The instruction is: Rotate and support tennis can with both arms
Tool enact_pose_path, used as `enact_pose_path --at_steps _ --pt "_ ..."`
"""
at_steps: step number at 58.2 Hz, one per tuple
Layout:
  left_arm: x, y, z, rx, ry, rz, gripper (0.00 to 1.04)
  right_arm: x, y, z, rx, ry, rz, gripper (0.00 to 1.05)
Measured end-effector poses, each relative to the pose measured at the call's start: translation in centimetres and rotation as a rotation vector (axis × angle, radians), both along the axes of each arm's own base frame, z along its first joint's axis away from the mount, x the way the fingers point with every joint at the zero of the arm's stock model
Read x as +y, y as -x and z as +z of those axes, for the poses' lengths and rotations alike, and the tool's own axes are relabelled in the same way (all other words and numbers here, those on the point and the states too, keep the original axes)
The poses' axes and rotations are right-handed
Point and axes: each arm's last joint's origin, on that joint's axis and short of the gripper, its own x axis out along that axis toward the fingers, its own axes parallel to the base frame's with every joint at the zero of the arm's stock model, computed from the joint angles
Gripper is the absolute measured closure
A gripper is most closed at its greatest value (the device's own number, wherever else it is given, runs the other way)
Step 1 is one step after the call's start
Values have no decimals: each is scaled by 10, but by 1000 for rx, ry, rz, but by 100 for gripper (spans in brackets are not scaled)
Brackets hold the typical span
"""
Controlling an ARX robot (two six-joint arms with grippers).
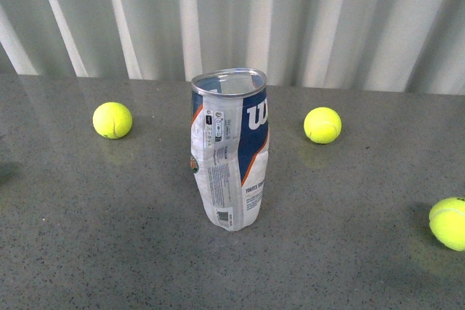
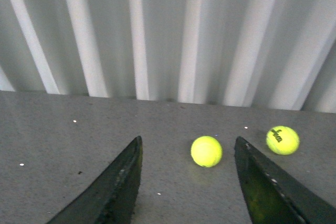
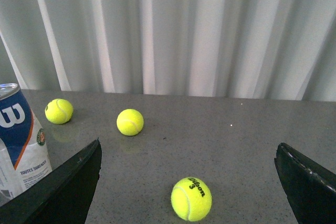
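**One can upright, both grippers spread and holding nothing**

You are looking at the clear plastic tennis can with the metal rim and white, navy and orange label (image 1: 230, 152), standing upright mid-table with its open mouth up and its crumpled wall pinching in toward the base. Nothing is touching it. Three yellow-green tennis balls are lying around it on the speckled grey tabletop (image 1: 87, 230): one to its left (image 1: 112, 120), one to its right (image 1: 322, 125), one at the right edge (image 1: 449, 223), all well apart from it. Your left gripper (image 2: 188, 182) is hanging with its black fingers (image 2: 113, 187) spread, one ball showing between them. Your right gripper (image 3: 189, 182) is also gaping wide, the can just beside one finger (image 3: 63, 190).
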Motion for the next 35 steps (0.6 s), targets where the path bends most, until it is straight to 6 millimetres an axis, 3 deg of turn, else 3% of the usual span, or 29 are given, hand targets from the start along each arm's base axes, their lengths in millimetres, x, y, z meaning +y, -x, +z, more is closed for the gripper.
enact_pose_path --at_steps 17,35 --pt "-30 33 -22 0 28 -14 101 0 0 0 0 0 -2 7" --pt "-44 57 -35 2 33 -17 101 0 0 0 0 0 -2 7"
